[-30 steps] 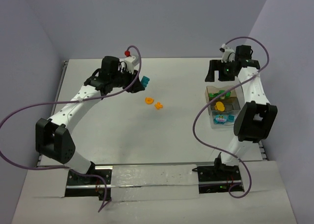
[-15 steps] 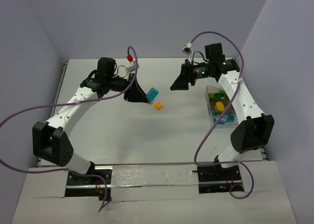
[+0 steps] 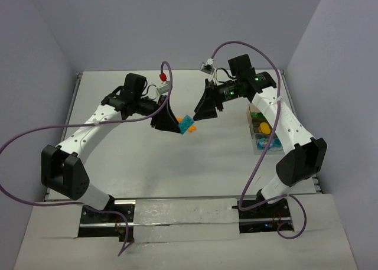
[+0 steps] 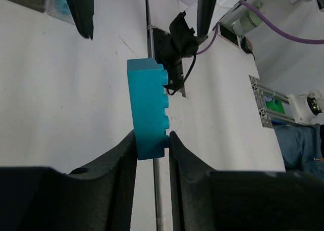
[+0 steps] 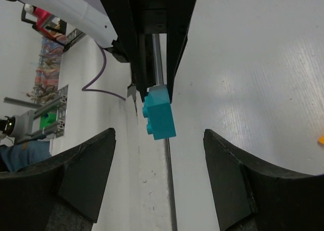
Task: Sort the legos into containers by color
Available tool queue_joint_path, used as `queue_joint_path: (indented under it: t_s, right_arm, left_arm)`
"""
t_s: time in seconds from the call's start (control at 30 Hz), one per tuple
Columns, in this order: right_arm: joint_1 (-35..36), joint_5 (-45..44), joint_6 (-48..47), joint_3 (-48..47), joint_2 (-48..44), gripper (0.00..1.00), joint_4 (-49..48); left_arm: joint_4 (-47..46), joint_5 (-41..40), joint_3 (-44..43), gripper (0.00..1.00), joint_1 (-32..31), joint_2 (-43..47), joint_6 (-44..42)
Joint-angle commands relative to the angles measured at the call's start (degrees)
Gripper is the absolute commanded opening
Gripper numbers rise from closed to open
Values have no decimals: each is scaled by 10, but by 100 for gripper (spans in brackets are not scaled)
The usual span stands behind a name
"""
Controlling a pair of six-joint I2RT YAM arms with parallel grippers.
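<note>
A teal rectangular plastic lego brick (image 4: pixel 147 104) is pinched by one end in the left gripper (image 4: pixel 152 137), well apart from the tan-brown and clear boxes (image 3: pixel 250 113), and is faced by the empty right gripper (image 5: pixel 158 134), spread wide; so shallow a pinch could be knocked loose in a handover.

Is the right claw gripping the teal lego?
No, the right wrist view shows the right claw wide open, with the teal lego held by the left claw.
</note>
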State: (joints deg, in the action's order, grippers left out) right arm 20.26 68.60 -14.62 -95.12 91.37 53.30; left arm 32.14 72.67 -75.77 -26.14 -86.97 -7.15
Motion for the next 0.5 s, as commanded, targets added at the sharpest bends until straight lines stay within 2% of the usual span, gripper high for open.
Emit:
queue_joint_path:
  t_s: [0.0,0.13,0.47]
  right_arm:
    - [18,2,-10,-19,2,77,15]
    - [32,-5,-13,-14,8,75,14]
    - [48,-29,0,-5,5,62,-4]
  left_arm:
    - [40,31,-38,1,-8,-9,-44]
    - [44,33,-43,0,-10,-11,-47]
    - [29,26,-41,0,-12,-14,-34]
